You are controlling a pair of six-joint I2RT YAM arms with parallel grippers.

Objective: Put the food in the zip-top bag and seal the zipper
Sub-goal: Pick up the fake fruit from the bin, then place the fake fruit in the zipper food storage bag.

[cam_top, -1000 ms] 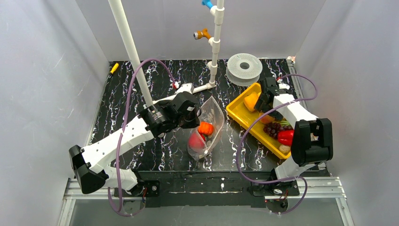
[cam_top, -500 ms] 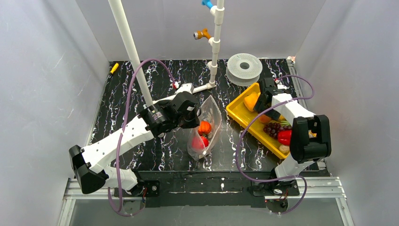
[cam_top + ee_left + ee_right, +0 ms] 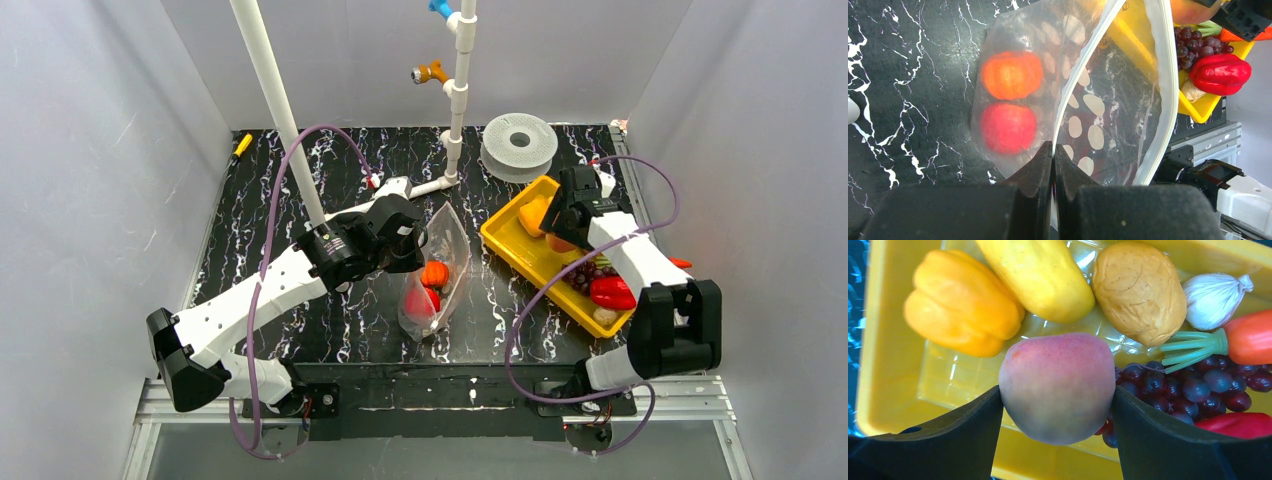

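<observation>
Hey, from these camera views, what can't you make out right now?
Left wrist view: the orange food and red food inside the zip-top bag are blurred by its plastic; their kinds are unclear.
Left wrist view: the zipper runs off the top edge.
Right wrist view: the peach in the right gripper hides whether it touches the yellow tray.
Top view: the left gripper is hidden under its own wrist.
</observation>
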